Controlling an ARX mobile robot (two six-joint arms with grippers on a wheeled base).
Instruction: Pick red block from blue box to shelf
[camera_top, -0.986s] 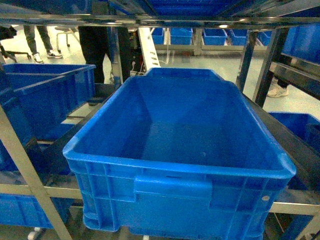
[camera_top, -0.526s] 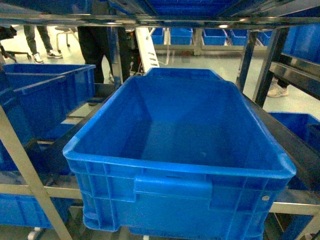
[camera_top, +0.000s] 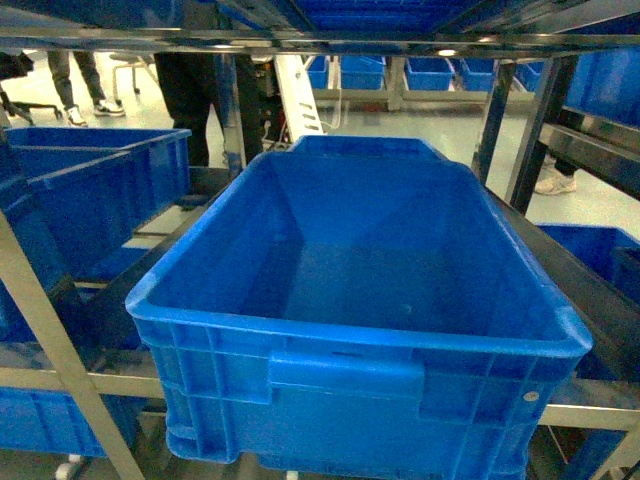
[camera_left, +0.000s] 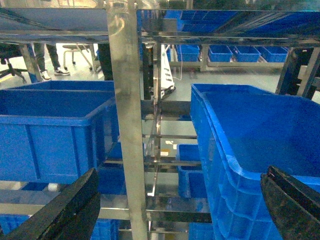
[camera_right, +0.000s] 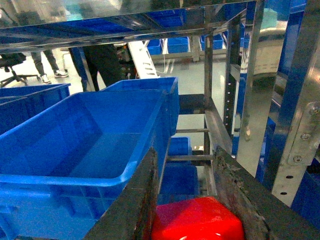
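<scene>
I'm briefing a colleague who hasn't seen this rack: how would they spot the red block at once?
Start at the steel shelf with its big blue crate. Just right of that crate, the right gripper holds the red block between its dark fingers. It is the only red, glossy thing among blue plastic and grey metal.

Pale grey-green floor (camera_top: 420, 125) showing beyond rack, glossy, reflecting overhead light. Dark blue ribbed crate (camera_top: 360, 310) sitting centre foreground, interior bare. Second dark blue crate (camera_top: 95, 195) sitting to its left, more crates (camera_top: 400, 70) lining far row. Person in dark trousers (camera_top: 195, 100) standing behind, another pair of legs in sneakers (camera_top: 85, 85) standing far left. Office chair (camera_right: 12, 67) standing at left edge in right wrist view.
</scene>
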